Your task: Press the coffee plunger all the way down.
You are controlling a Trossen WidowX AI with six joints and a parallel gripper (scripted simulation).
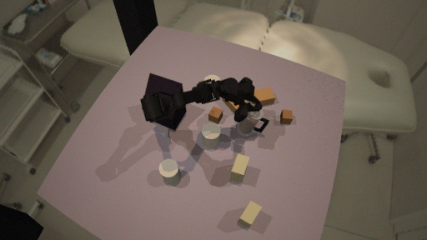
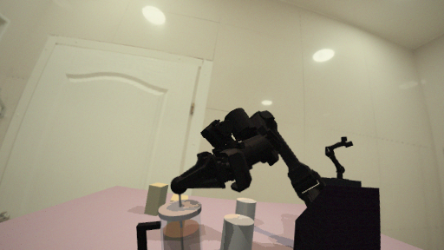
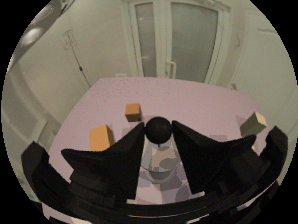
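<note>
The glass coffee press [image 1: 248,123] [image 2: 179,229] stands upright on the pink table [image 1: 104,167], right of centre, with its black handle [image 1: 262,125] [image 2: 140,234] sticking out. My gripper [image 1: 243,114] [image 2: 179,187] [image 3: 157,124] reaches over it from the left and is shut on the black plunger knob [image 2: 175,187] [image 3: 158,129]. The knob sits low, a short way above the round lid [image 2: 179,209], with only a short piece of rod showing. In the wrist view the knob sits between the two dark fingers.
Orange blocks [image 1: 215,114] [image 1: 286,116] [image 1: 264,95] lie close around the press. Grey cylinders [image 1: 211,134] [image 1: 168,170] [image 2: 238,230] and cream blocks [image 1: 239,166] [image 1: 250,213] [image 2: 155,198] stand nearer the front. The arm's black base box [image 1: 164,100] [image 2: 338,217] sits to the left.
</note>
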